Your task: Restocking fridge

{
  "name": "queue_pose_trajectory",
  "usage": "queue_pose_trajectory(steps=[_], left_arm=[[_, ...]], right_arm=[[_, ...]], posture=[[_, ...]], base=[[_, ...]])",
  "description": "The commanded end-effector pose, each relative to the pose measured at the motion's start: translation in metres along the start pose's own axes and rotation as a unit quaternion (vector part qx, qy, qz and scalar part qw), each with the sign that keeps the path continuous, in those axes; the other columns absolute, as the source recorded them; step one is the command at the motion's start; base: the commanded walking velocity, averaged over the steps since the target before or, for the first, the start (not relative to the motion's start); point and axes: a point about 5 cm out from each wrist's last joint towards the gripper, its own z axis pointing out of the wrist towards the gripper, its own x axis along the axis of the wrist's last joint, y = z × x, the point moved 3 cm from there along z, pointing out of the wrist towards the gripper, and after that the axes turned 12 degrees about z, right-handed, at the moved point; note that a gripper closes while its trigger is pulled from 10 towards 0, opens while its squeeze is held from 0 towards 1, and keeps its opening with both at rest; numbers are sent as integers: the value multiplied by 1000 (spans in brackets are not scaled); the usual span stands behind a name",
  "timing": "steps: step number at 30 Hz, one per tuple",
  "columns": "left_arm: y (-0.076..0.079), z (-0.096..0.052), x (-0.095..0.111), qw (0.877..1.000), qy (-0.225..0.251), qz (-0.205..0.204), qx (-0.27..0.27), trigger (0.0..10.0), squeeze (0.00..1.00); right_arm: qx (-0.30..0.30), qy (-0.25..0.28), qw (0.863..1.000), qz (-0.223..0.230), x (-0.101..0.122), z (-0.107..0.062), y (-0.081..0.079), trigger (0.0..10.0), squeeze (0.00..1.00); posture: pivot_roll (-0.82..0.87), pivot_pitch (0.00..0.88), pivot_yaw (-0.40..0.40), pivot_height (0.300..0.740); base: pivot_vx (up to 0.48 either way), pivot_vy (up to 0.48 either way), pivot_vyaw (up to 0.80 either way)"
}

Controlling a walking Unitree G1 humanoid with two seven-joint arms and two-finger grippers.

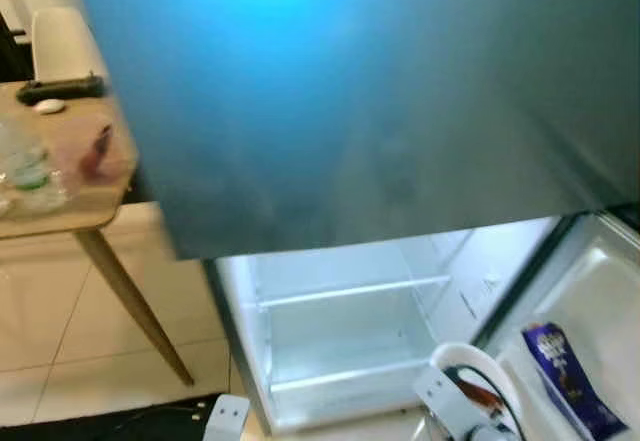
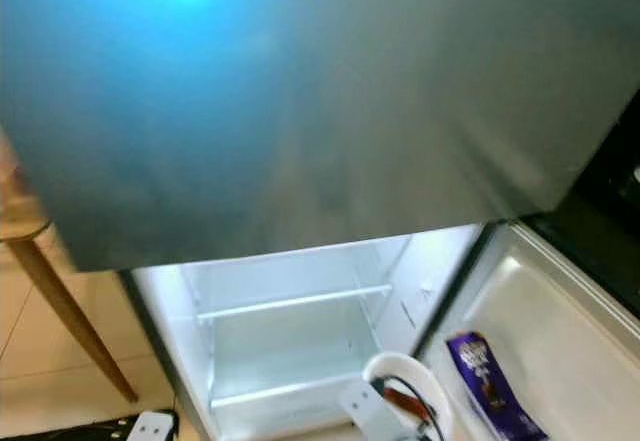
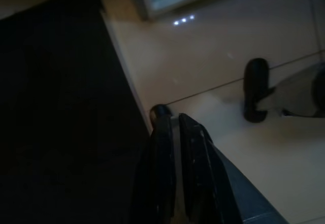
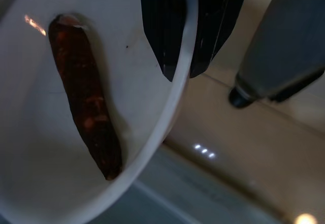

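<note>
Right wrist view puts us closest to the work: our right end effector (image 4: 177, 74) is clamped on the rim of one white bowl (image 4: 45, 183), one black finger inside the rim and the other outside it. In the bowl lies one long reddish-brown piece of food (image 4: 86, 112), resting against the inner wall; we cannot tell exactly what it is. Beyond the rim we see pale floor and a dark leg with a round foot (image 4: 244, 94).

From the head we see the bowl held low in front of the open lower compartment of the fridge (image 1: 340, 321), just beside the opened door. Inside the lit compartment we count two shelves (image 1: 350, 291), both bare. In the door's rack (image 1: 600, 301) stands one purple packet (image 1: 570, 376), tilted. Above, the closed upper door (image 1: 350, 91) is a dark, glossy panel with a blue reflection.

In the left wrist view, our left end effector (image 3: 175, 127) hangs low over the pale floor (image 3: 213, 66) next to a dark mat (image 3: 56, 107), its two fingers pressed together, holding nothing.

To our left stands one wooden surface (image 1: 95, 211) on slanted legs, carrying blurred clear bottles, one red item, one white item and one dark, flat object.
</note>
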Motion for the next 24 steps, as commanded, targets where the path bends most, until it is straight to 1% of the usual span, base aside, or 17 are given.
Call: queue_pose_trajectory(steps=[1,2,4,5,9,13,14,19,21,24], left_arm=[[-5,-2,-6,1000,-7,4,5,10000,0],[-5,-2,-6,1000,-7,4,5,10000,0],[-5,-2,-6,1000,-6,3,5,10000,0],[-5,-2,-6,1000,-6,3,5,10000,0],[-5,-2,-7,1000,-7,4,6,10000,0],[-5,-2,-7,1000,-7,3,5,10000,0],[-4,-2,-8,1000,-7,2,2,10000,0],[-3,-2,-8,1000,-6,2,-4,10000,0],[-1,-2,-9,1000,-9,14,-11,10000,0],[-1,-2,-9,1000,-9,13,-9,10000,0]], right_arm=[[-46,41,998,-29,26,-1,30,10000,0],[-46,41,998,-29,26,-1,30,10000,0],[-42,51,997,-51,32,-1,29,10000,0],[-42,51,997,-51,32,-1,29,10000,0],[-31,69,994,-84,44,0,26,10000,0],[-22,82,992,-94,52,1,23,10000,0],[-9,96,990,-102,60,1,18,10000,0],[5,111,988,-111,68,1,13,10000,0],[10,118,986,-121,72,1,11,10000,0],[14,123,984,-125,75,1,9,10000,0]], posture=[[-26,0,-17,740],[-26,0,-17,740],[-26,0,-17,740],[-26,0,-17,740],[-25,0,-18,740],[-26,0,-22,740],[-26,0,-22,740],[-29,0,-23,740],[-29,0,-23,740],[-29,0,-23,740]], base=[[0,0,0],[0,0,0],[0,0,0],[0,0,0],[0,0,0],[0,0,0],[0,0,0],[0,0,0],[0,-469,0],[0,-469,0]])
